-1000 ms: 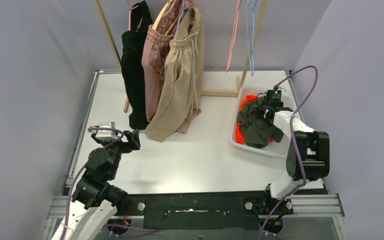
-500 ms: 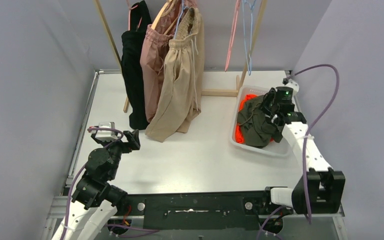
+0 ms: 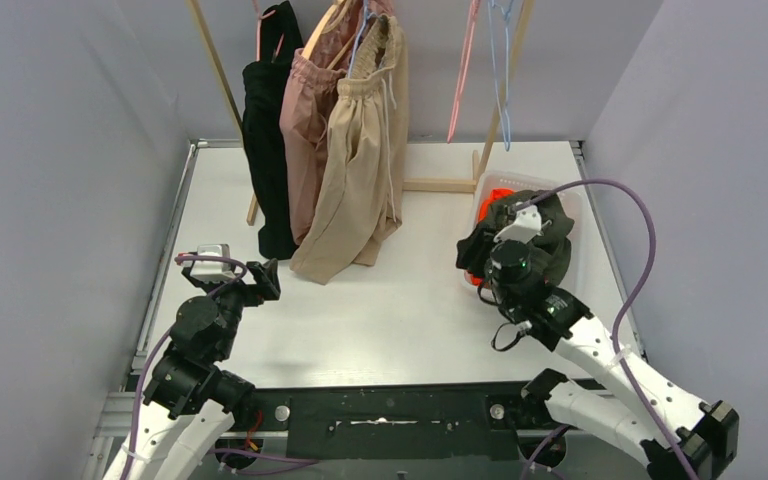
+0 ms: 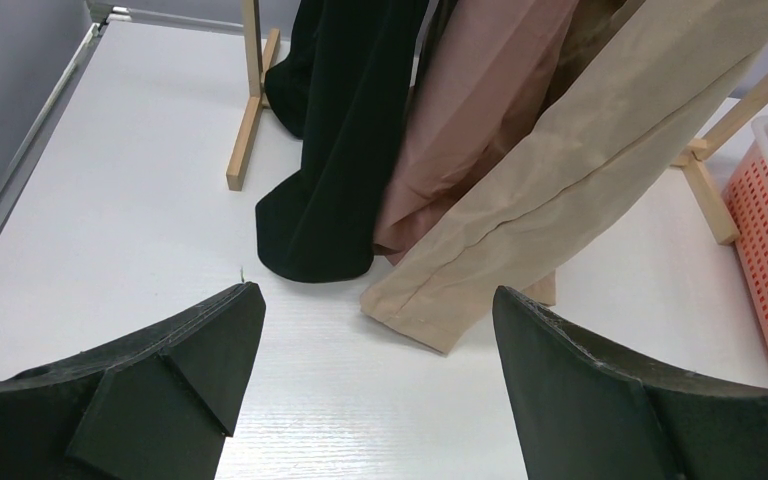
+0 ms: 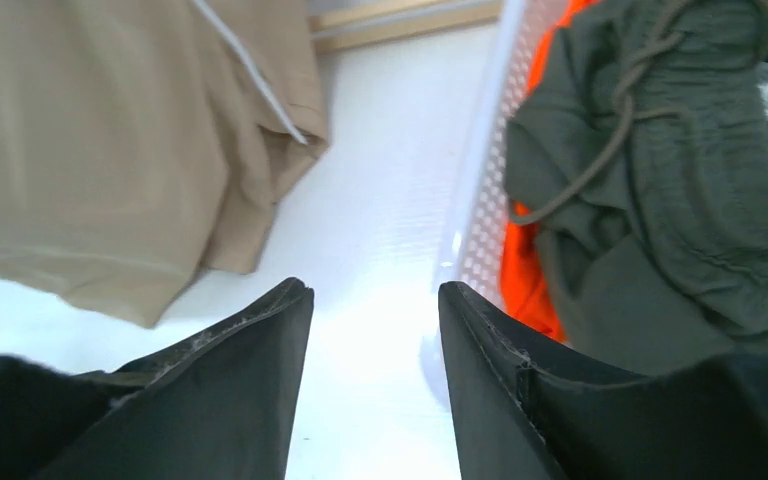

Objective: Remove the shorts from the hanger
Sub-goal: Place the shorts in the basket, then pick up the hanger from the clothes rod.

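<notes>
Currently the right arm (image 3: 600, 345) stretches low and forward, and the right gripper (image 5: 375, 290) is partly open and holds nothing over the basket (image 5: 472, 190) rim. Olive shorts (image 5: 660, 200) lie heaped on orange shorts (image 5: 528, 285) just right of its fingers. Beige shorts (image 5: 110, 130) hang to its left. The left arm (image 3: 195, 345) sits folded, and the left gripper (image 4: 377, 292) is wide open and empty. Pink shorts (image 4: 480, 120) hang ahead of it.

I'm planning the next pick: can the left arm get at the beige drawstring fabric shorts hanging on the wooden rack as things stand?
Likely yes: the open left gripper faces the lower hem of the beige fabric shorts, with only bare white table between them.
</notes>
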Robot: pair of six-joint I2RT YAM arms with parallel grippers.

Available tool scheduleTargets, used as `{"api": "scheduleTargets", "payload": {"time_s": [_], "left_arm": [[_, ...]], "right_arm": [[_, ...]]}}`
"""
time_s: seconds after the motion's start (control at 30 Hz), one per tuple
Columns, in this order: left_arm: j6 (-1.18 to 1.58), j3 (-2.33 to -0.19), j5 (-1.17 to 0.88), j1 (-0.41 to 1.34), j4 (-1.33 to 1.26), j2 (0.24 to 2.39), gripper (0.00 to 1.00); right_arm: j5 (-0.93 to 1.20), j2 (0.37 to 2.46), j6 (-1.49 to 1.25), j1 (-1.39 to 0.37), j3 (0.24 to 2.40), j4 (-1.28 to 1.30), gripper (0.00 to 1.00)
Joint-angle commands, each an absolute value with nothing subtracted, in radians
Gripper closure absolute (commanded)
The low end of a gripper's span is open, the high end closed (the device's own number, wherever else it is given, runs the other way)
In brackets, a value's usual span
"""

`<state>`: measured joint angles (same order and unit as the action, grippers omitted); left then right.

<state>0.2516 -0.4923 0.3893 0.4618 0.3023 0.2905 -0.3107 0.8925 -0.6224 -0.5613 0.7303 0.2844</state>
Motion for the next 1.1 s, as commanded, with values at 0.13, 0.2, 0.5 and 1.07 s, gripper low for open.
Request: {"api": "scheduleTargets", "payload": {"time_s": [0.13, 0.2, 0.5, 1.07], "left_arm": [[0.248, -0.500, 0.400, 0.456, 0.253, 0.305, 0.14], [0.250, -0.500, 0.403, 0.456, 0.252, 0.307, 0.15], [0.264, -0.503, 0.446, 0.455, 0.254, 0.303, 0.15], [0.274, -0.504, 0.468, 0.456, 0.257, 0.300, 0.13]], "right_arm": [[-0.858, 0.974, -0.535, -0.990, 0.761, 0.066, 0.40], [-0.965, 1.064, -0.492, -1.092, 0.809, 0.049, 0.34], [-0.921, 1.355, -0.394, -1.146, 1.069, 0.071, 0.21], [-0.853, 1.487, -0.384, -1.132, 1.315, 0.142, 0.03]]}}
